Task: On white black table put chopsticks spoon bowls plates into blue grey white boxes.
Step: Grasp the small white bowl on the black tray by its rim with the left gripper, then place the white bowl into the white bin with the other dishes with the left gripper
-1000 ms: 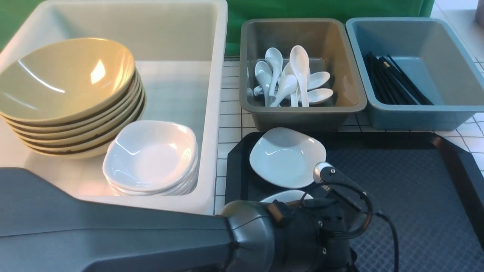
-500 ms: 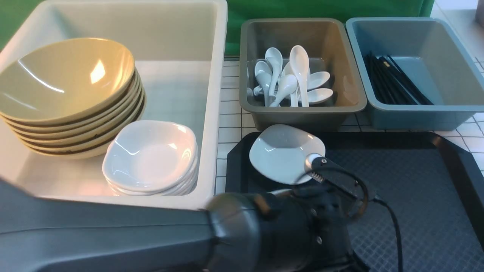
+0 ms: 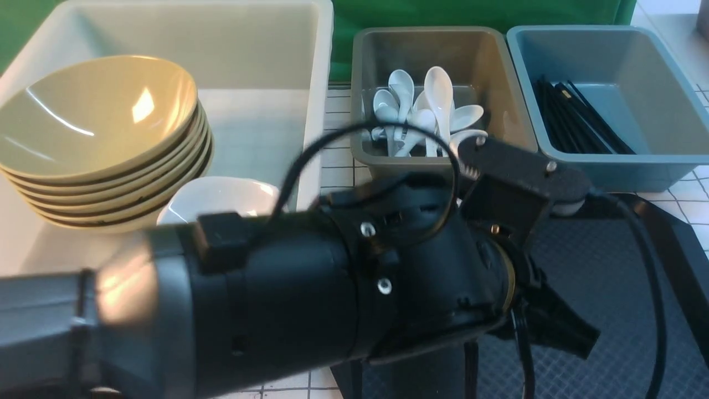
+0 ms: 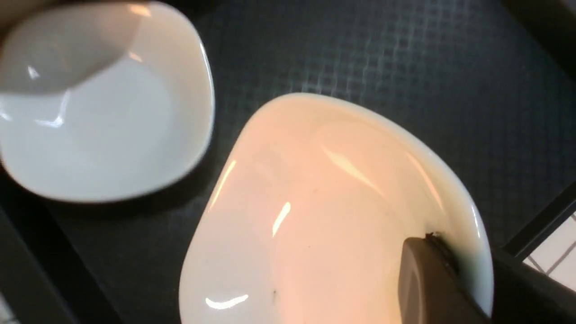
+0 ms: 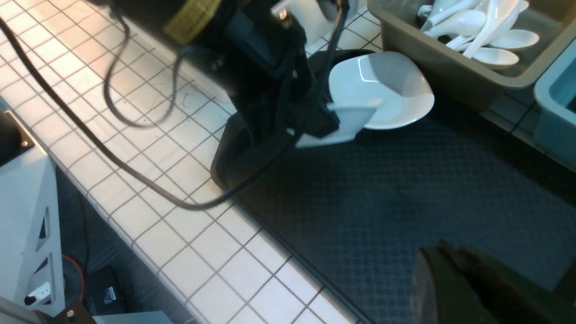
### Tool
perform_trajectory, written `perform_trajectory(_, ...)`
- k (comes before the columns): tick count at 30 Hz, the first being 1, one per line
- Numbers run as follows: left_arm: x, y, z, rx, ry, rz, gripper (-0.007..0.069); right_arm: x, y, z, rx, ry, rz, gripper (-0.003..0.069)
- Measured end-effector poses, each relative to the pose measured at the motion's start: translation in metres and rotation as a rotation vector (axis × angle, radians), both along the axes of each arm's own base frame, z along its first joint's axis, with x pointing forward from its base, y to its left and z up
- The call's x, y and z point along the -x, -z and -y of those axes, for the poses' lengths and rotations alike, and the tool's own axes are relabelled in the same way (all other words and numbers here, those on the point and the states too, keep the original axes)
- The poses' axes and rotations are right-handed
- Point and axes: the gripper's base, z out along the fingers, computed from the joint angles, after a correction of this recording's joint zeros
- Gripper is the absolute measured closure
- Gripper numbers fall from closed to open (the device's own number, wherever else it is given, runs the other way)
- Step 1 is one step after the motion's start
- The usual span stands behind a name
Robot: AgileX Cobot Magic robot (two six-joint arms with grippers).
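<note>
Starting at your left, the white tub (image 3: 318, 66) holds the bowls (image 3: 94, 111) nested in one pile, with the stacked plates (image 3: 221, 194) just beside them toward the near wall. Next comes the left arm, which blocks much of the front view. Its left pincer (image 5: 335, 123) is clenched on the held plate (image 4: 324, 216), with one finger (image 4: 427, 279) lying over the lip at a corner; the opposing finger is under the dish, unseen. The plate appears lifted clear of the black tray (image 3: 609, 266), tilted and carried by that one corner. A second plate (image 5: 382, 90) rests on the tray near the grey box (image 3: 498, 72), apart from the held one.

Assessment: these dishes look glazed, rigid and fairly light, but slick and liable to chip. A corner grip lets the dish pivot, so move slowly and set it flat onto the stack rather than dropping it. For the second plate, take the raised lip on the side nearest the arm, biting well over the rim.

Further right, the grey box contains the spoons (image 3: 437, 100), and the blue box (image 3: 637, 61) contains the chopsticks (image 3: 576, 122). The tiled desk (image 5: 157, 148) carries the boxes and tray. The right pincer (image 5: 459, 283) shows only partly; it is nearly shut.
</note>
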Motion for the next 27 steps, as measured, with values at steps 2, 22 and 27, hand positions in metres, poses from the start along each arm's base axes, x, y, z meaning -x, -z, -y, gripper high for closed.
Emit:
perform_trajectory(2, 0.0, -0.025, -0.011, -0.013, -0.028, 0.042, 0.0609, 0.0, 0.0, 0.0, -0.005, 0.011, -0.003, 0.0613)
perform_trajectory(22, -0.087, 0.001, -0.161, -0.327, -0.338, 0.101, 0.0609, -0.022, 0.001, -0.028, 0.083, 0.004, -0.037, 0.0603)
perform_trajectory(27, -0.09, 0.014, -0.16, -0.35, -0.32, 0.096, 0.0607, -0.022, 0.001, -0.028, 0.086, 0.004, -0.041, 0.0602)
